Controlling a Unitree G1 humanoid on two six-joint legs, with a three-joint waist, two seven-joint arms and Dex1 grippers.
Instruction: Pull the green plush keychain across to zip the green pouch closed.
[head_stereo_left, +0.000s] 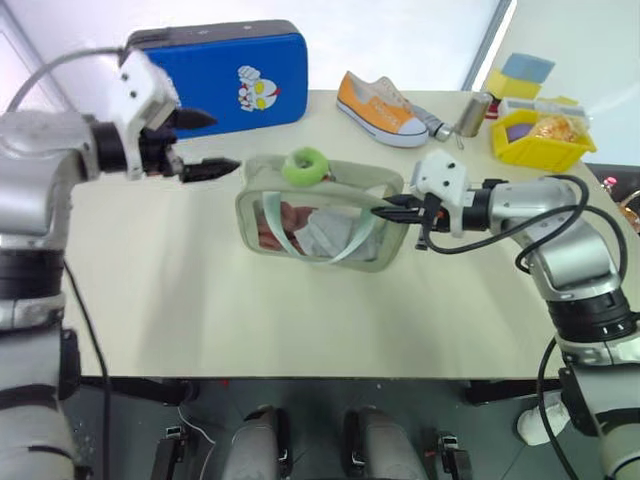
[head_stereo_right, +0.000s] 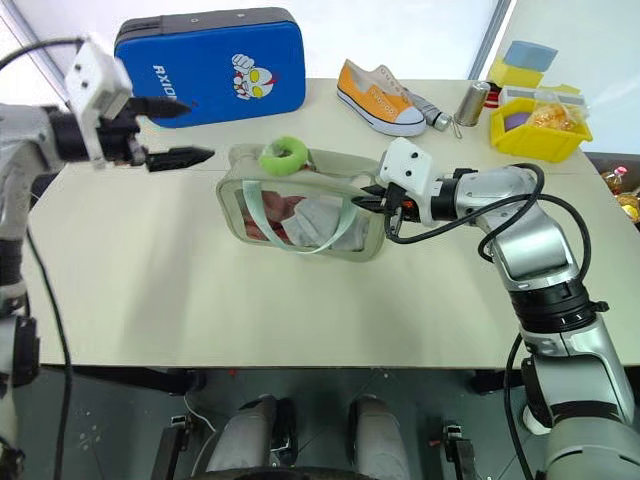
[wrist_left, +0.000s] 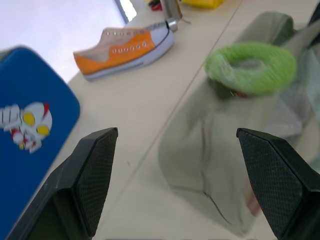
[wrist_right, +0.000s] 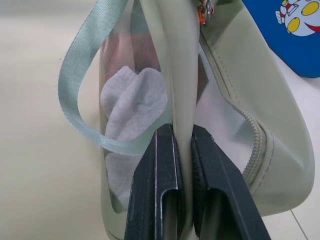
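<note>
The green pouch (head_stereo_left: 322, 222) lies in the middle of the table, its clear window showing white and reddish items, and a mint strap (wrist_right: 82, 60) loops over its front. The green plush keychain (head_stereo_left: 306, 165) rests on the pouch's top edge, toward its left end. My left gripper (head_stereo_left: 225, 142) hovers open just left of the pouch, off the keychain (wrist_left: 251, 66), with nothing between its fingers (wrist_left: 95, 170). My right gripper (head_stereo_left: 385, 212) is shut on the pouch's right end, pinching the fabric edge (wrist_right: 182, 75).
A blue hard case (head_stereo_left: 225, 75) with a cartoon print stands behind the left gripper. An orange shoe (head_stereo_left: 378, 107), a metal cylinder (head_stereo_left: 473, 113) and a yellow bin (head_stereo_left: 545, 138) sit at the back right. Bare tabletop (head_stereo_left: 200, 300) stretches in front of the pouch.
</note>
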